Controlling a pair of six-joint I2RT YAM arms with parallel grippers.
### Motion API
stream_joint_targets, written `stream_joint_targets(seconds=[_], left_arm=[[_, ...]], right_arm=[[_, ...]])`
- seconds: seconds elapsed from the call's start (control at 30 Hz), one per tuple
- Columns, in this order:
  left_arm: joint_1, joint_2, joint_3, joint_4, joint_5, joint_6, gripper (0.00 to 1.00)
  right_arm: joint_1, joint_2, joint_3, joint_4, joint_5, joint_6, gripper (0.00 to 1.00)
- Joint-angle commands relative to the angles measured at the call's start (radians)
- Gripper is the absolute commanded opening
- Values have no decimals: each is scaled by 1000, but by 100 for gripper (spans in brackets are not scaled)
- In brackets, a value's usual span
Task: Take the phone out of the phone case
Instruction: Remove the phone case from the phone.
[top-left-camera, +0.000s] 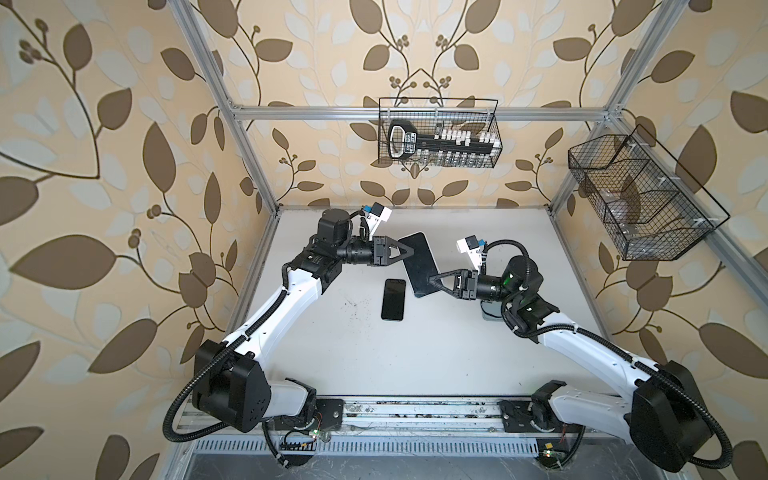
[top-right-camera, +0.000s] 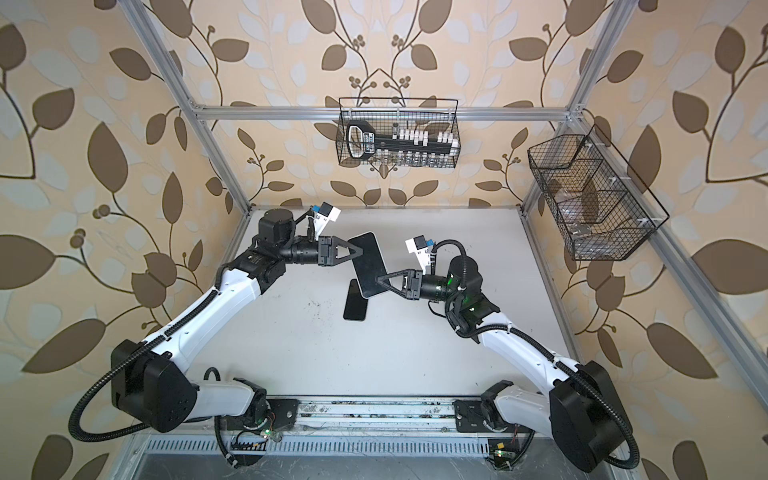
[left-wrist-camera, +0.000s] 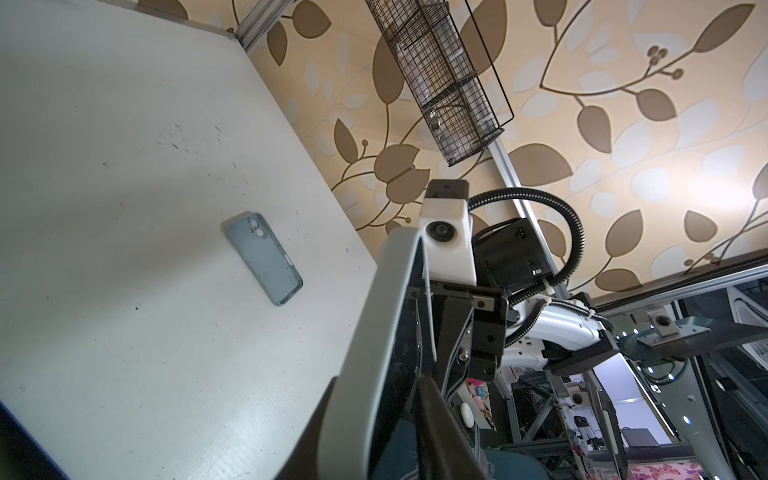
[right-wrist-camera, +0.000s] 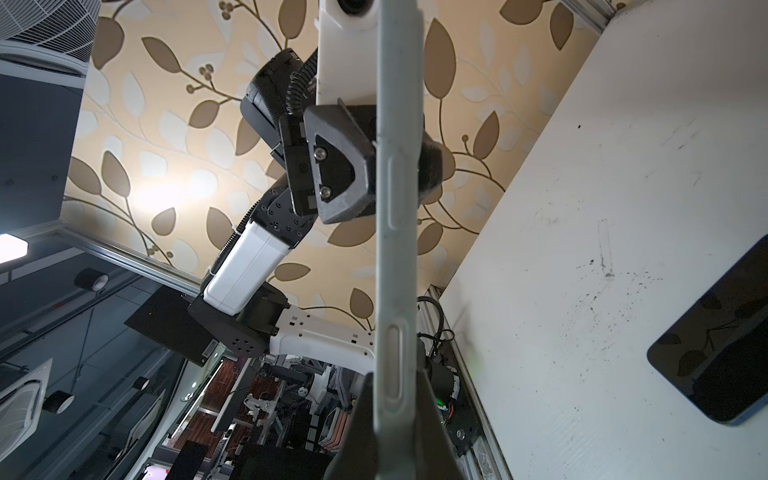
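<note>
The right robot arm is holding a dark-screened phone (top-left-camera: 419, 264), seated in its pale grey soft-plastic phone case (right-wrist-camera: 395, 208), clear of the white counter (top-left-camera: 415, 357). The left hand (top-left-camera: 410, 252) is part open around one long edge toward the far end, its fingers (right-wrist-camera: 336, 166) not yet closed on the case. The right hand (top-left-camera: 433, 277) is clenching the opposite long edge toward the near end. The phone's long axis is running tilted between the two hands, screen facing up, so both hands are equally close. By the look of it, the coming peel is depending on one hand anchoring the case while the other is flexing its rim away. A bare black slab phone (top-left-camera: 393, 299) is lying flat on the counter beneath, just left of the right hand.
</note>
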Motion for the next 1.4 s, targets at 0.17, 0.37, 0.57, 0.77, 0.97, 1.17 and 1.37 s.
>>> stream_joint_targets(seconds=[0.17,0.37,0.57,0.77,0.97,1.17,1.37], left_arm=[[3,11,22,80,62,-15,25],[4,13,29,85,60,-18,18],[4,11,31,89,53,-27,1],[7,-6,18,113,32,-50,0],[9,-27,-35,266,-38,-183,0],[10,-32,-102,436,-142,-314,0],[12,-39,-154,579,-272,-457,0]], right_arm=[[-1,0,29,42,1,9,0],[-3,-4,20,28,-3,5,0],[-4,-7,19,26,-2,5,0],[-6,-9,21,22,10,6,10],[-7,-11,11,28,32,12,48],[-8,-13,-2,65,45,34,65],[-11,-37,-39,70,76,27,94]])
